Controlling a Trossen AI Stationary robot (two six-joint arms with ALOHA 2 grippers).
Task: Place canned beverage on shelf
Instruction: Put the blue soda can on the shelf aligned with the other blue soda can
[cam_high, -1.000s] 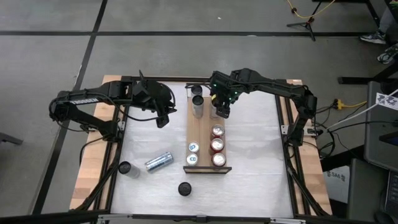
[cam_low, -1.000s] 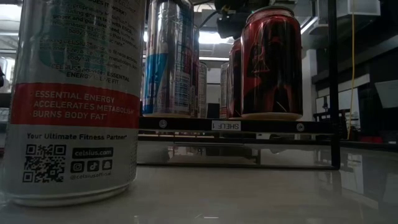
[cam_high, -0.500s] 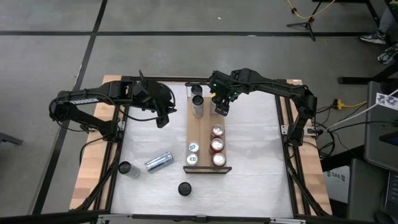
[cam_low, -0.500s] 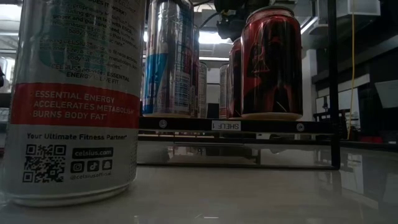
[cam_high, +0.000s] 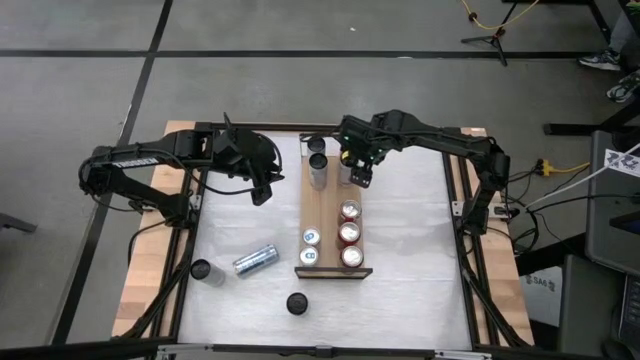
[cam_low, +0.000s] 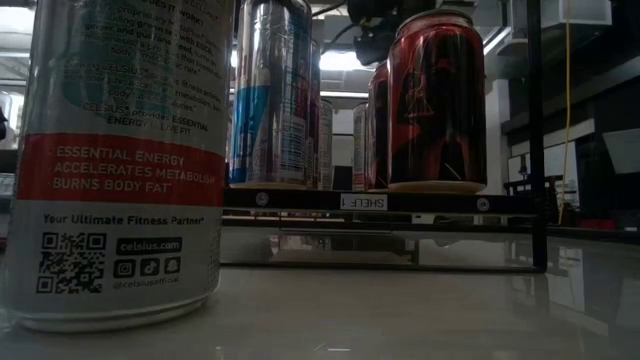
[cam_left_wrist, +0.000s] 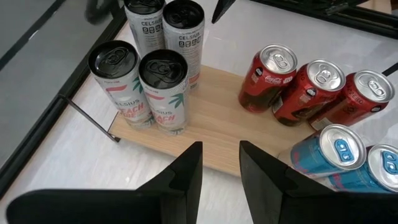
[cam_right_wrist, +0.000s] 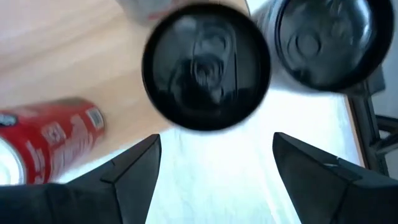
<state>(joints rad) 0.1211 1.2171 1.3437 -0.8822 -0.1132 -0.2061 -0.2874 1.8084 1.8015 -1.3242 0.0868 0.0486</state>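
Shelf (cam_high: 331, 222): light wooden plank lying lengthwise mid-worktop (cam_high: 420, 260), dark lip at its near end.
On it: three red cola cans (cam_high: 349, 234) and two blue cans (cam_high: 309, 246) near the lip; white Celsius cans (cam_left_wrist: 149, 62) at the far end.
Right claw (cam_high: 361, 176): above the shelf's far end, fingers spread wide, holding nothing, over a black-topped can (cam_right_wrist: 206, 67).
Left claw (cam_high: 262, 192): beside the shelf, fingers parted, empty.
Off the shelf: one silver can on its side (cam_high: 255, 260), two upright cans (cam_high: 201, 270) nearby.
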